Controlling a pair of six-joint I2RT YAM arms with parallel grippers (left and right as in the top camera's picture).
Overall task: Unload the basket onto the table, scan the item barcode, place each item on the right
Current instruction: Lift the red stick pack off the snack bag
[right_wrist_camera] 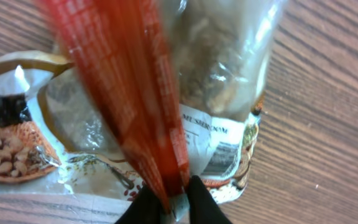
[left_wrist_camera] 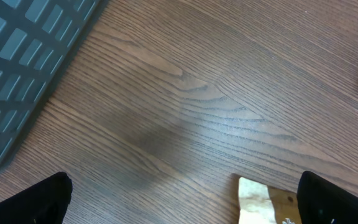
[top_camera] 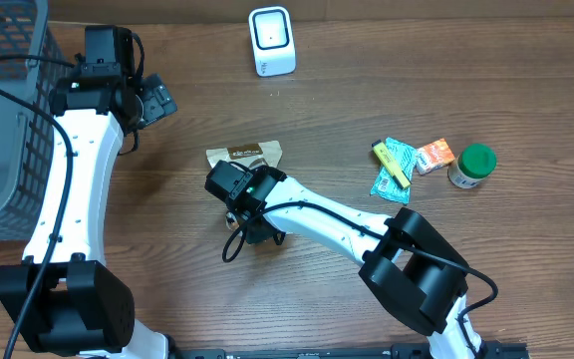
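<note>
Your right pincer (right_wrist_camera: 173, 200) is pinched tight on the snack bag (right_wrist_camera: 216, 81) at its near edge; your left pincer (top_camera: 155, 100) gapes wide.
Left of the left pincer, the grey basket (top_camera: 3, 110) crowds you, with bare table (left_wrist_camera: 185, 112) beneath its fingers. Only the right wrist view shows the pinch. Overhead, the white scanner (top_camera: 271, 40) stands beyond the right pincer and a green-lidded jar (top_camera: 473, 165) well to its right.
</note>
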